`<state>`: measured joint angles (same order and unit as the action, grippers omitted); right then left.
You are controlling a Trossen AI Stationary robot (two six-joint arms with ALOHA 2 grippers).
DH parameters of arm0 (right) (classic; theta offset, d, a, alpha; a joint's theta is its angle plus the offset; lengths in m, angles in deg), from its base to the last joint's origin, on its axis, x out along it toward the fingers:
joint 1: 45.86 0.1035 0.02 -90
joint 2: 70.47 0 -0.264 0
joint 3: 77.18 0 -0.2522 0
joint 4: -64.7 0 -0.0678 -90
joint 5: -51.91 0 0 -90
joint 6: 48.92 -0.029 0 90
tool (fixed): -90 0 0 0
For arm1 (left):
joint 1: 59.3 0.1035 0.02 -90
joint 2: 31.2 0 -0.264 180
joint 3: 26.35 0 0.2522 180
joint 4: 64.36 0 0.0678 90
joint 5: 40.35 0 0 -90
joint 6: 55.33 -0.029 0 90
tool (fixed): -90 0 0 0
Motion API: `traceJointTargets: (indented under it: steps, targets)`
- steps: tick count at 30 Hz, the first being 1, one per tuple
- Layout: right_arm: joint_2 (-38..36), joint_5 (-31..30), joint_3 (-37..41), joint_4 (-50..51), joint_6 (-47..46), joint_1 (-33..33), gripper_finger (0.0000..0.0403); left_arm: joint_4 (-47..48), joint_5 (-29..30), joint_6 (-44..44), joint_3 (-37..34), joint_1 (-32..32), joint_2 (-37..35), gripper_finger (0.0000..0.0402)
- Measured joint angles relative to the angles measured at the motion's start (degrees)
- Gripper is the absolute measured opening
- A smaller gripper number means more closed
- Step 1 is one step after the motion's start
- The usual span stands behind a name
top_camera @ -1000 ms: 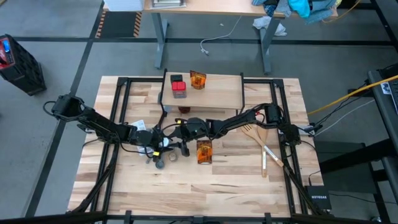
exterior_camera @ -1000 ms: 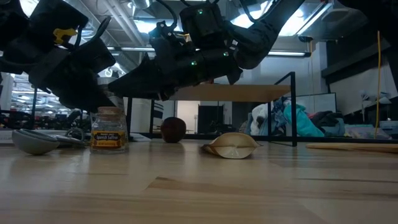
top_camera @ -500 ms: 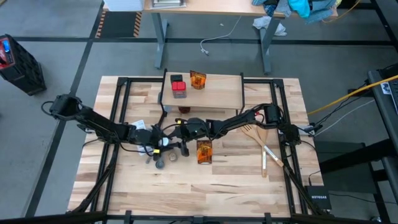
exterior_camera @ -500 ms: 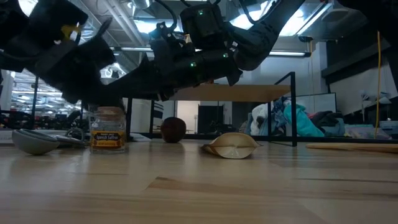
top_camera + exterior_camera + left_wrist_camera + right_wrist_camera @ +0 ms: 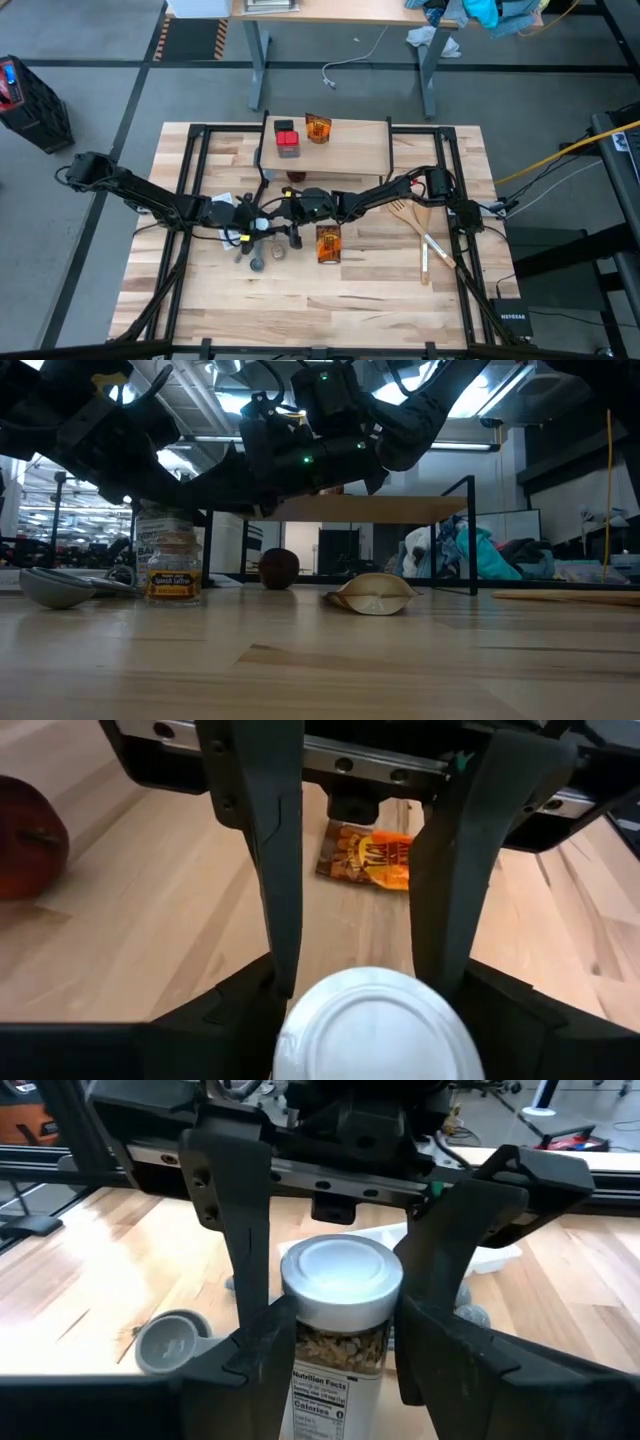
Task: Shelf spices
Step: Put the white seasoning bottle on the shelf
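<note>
The white-capped jar (image 5: 340, 1280) stands upright at the table's middle-left, between both grippers, and its base is hidden. My right gripper (image 5: 345, 1325) reaches in from the table's right and is shut on it. My left gripper (image 5: 365, 985) hangs over the jar from above, open, with its fingers flanking the white cap (image 5: 380, 1030). In the low view the jar (image 5: 160, 525) shows behind the small brown-capped jar (image 5: 173, 572). An orange packet (image 5: 328, 243) lies flat on the table. The shelf (image 5: 350, 150) holds a red-topped box (image 5: 286, 127), a dark tin (image 5: 290, 146) and an orange jar (image 5: 318, 128). My right gripper pinches the white-capped jar between its two fingers on the body just below the cap (image 5: 340, 1345). The fingers come slanting down from the table's right side. The jar sits upright in the hold. I cannot tell whether its base rests on the table.
A red apple (image 5: 295, 177) sits under the shelf. Grey measuring spoons (image 5: 255, 262) lie near the small jar (image 5: 278, 252). A wooden spatula (image 5: 410, 215) and another utensil (image 5: 437, 250) lie on the right. A white item (image 5: 222, 200) lies beside the left arm. Black frame rails run along the table's sides.
My left gripper has risen and drawn back a little toward the table's left edge. In the low view the upper part of the white-capped jar, covered before, now shows beneath it. The right arm has kept still.
</note>
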<state>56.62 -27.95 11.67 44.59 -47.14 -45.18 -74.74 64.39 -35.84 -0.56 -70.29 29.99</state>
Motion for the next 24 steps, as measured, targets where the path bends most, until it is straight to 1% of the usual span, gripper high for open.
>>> traceJointTargets:
  steps: [4, 12, 17, 24]
  targets:
    - [-0.1, -1.8, 0.0, -0.1, 0.1, 0.1, 0.0189, 0.5, 0.3, -0.2, 0.0, 0.0, -1.2, 0.0235]
    - [-0.1, -1.7, 0.0, -0.2, 0.1, 0.1, 0.0189, -0.2, 0.5, 0.2, 0.0, -0.7, -1.2, 0.0235]
    - [0.0, -1.8, 0.1, -2.1, 0.1, 0.1, 0.0189, -1.0, 0.4, 0.1, 0.0, -1.1, -1.2, 0.0235]
    - [0.0, -1.8, 0.2, -3.6, 0.2, 0.0, 0.0188, -1.3, 0.4, -2.3, 0.0, -0.9, -3.0, 0.0235]
